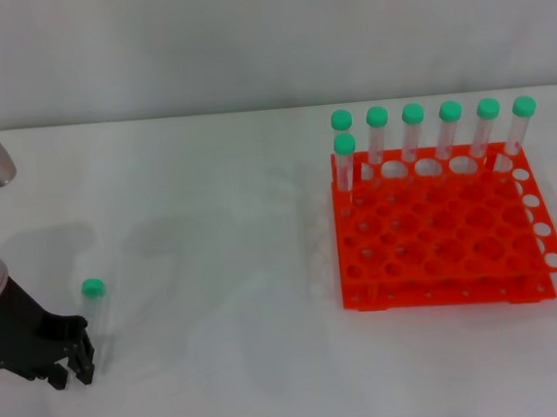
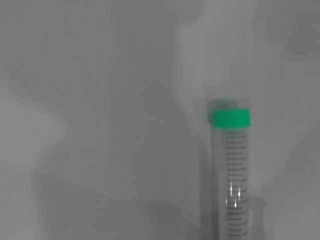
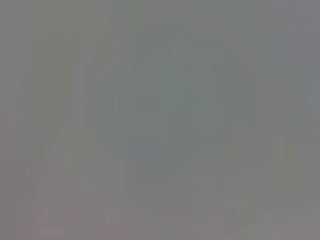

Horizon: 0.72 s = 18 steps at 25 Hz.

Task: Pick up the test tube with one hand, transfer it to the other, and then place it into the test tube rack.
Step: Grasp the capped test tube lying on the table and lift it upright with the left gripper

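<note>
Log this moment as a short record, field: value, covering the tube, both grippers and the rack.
loose tube: test tube with green cap, on the white table, far to the left of the rack
left gripper: left gripper low at the tube's lower end; grasp not confirmable
right gripper: not in view
rack: test tube rack on the table's right side
rack contents: seven green-capped tubes upright, six along the back row, one just in front at the left end

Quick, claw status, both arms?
Left claw: at the lower end of the test tube on the table; grip cannot be told.
Right claw: not in view.
</note>
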Each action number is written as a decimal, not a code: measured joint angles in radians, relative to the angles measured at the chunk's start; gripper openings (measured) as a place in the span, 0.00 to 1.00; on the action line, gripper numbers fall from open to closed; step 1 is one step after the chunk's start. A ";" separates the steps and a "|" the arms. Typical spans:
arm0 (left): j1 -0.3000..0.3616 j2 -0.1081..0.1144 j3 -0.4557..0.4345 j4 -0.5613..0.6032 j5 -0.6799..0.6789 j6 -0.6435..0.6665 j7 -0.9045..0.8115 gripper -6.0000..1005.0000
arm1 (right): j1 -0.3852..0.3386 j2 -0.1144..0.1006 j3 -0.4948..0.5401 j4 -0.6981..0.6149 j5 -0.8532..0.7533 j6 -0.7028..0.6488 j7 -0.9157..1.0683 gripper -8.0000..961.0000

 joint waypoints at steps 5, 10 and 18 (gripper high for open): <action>0.000 0.003 0.006 0.009 0.002 -0.004 -0.007 0.29 | 0.006 0.000 0.000 0.000 0.000 0.000 0.000 0.85; -0.003 0.008 0.033 0.015 0.002 -0.010 -0.007 0.35 | 0.008 0.000 0.000 0.000 0.000 0.000 0.000 0.85; -0.010 0.022 0.031 0.015 0.002 -0.036 -0.008 0.54 | 0.008 0.001 0.000 0.000 0.000 0.003 0.000 0.85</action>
